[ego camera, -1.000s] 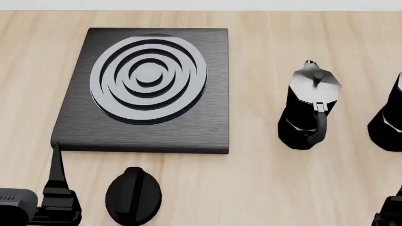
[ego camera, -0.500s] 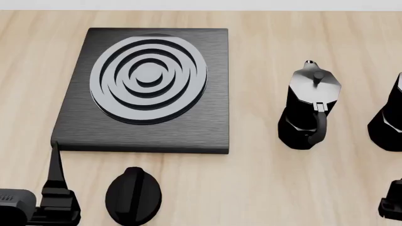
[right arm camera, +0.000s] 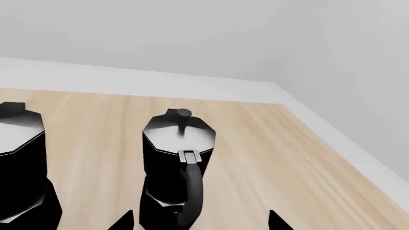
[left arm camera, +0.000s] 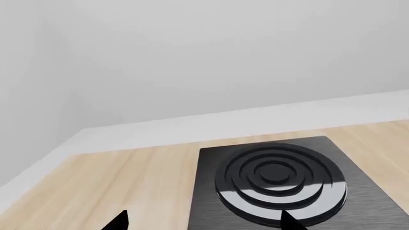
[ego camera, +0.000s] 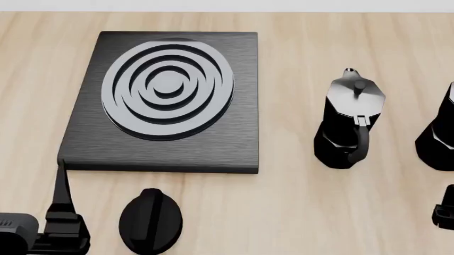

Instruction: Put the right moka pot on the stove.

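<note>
**Ann:** Up crept the right gripper point(ego camera: 445, 212) at the head view's right edge; a second back it sat lower in that corner. It was closing on the right pot point(ego camera: 437, 139), which stood half cut off by the frame, on the table point(ego camera: 298, 212) right of the other pot point(ego camera: 349, 122).

**Bo:** And the left gripper point(ego camera: 62, 210)?

**Ann:** It barely budged, parked below the stove point(ego camera: 177, 143), beside the knob point(ego camera: 150, 219). Nothing on the burner yet, so by my read this was only the reach.

**Bo:** Left wrist view?

**Ann:** Two fingertips point(left arm camera: 118, 221) stood wide apart, nothing between them, the stove point(left arm camera: 357, 182) ahead.

**Bo:** Right wrist?

**Ann:** The right pot point(right arm camera: 177, 167) stood upright, long axis vertical, knob on top. Its handle pointed back at the camera, spout away toward the wall. The gripper point(right arm camera: 199, 221) showed just two tips point(right arm camera: 276, 220) spread either side of the pot's base, clear of it. The other pot point(right arm camera: 22, 163) was beside it.

**Bo:** So lined up?

**Ann:** I'd say so: handle facing the open jaws.
</note>
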### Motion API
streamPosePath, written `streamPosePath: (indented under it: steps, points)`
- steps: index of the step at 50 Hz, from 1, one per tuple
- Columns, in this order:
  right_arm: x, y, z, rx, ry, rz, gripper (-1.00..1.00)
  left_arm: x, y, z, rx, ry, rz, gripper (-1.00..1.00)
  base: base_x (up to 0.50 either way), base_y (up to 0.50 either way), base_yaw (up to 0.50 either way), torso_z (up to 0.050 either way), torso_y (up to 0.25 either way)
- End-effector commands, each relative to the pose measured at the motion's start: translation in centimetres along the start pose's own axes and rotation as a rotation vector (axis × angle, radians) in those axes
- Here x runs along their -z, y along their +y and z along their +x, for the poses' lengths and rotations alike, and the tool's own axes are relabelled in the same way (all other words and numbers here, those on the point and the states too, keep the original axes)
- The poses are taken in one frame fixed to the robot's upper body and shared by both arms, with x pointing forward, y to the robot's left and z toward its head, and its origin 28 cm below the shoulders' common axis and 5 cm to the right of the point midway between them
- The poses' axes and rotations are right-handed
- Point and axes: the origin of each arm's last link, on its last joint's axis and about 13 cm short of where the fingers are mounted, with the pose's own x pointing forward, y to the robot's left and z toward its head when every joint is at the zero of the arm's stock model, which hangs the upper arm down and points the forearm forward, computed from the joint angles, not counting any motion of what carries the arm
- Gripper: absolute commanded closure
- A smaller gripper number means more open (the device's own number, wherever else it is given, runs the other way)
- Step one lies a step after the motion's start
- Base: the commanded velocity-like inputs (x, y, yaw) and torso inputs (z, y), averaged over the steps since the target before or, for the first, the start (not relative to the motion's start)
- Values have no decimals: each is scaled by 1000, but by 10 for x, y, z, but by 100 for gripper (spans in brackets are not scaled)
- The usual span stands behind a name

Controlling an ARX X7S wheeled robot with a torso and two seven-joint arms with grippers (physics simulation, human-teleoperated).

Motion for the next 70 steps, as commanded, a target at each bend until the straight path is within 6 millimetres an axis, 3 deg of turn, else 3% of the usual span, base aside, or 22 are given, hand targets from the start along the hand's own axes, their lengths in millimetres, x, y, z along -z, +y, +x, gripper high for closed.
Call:
streamPosePath:
  steps: [1,4,8,10,11,15,17,19,34,45,70]
  points:
    - [-5,0,9,1,19,27,-100,-1,0,0,-3,0,-4,-100,0,0,0,0,0]
    - [-4,-1,11,7,23,44,-100,0,0,0,-3,0,-3,-100,0,0,0,0,0]
    - [11,0,12,9,33,53,-100,1,0,0,-4,1,-3,-100,0,0,0,0,0]
    - [11,0,13,10,36,52,-100,0,0,0,-5,1,-4,-100,0,0,0,0,0]
    - [-1,-2,15,9,36,55,-100,1,0,0,-7,2,-3,-100,0,0,0,0,0]
    - [9,0,17,10,36,57,-100,0,0,0,-6,0,0,-100,0,0,0,0,0]
    - [-2,-1,19,7,37,54,-100,1,0,0,-7,0,2,-100,0,0,0,0,0]
    - [8,2,19,0,42,50,-100,1,0,-1,-9,0,3,-100,0,0,0,0,0]
    - [1,7,32,-15,55,47,-100,0,0,0,-6,-1,6,-100,0,0,0,0,0]
    - [13,8,39,-10,68,43,-100,1,-1,-1,-4,0,7,-100,0,0,0,0,0]
    - [16,8,50,0,82,31,-100,0,-1,-1,-7,-14,13,-100,0,0,0,0,0]
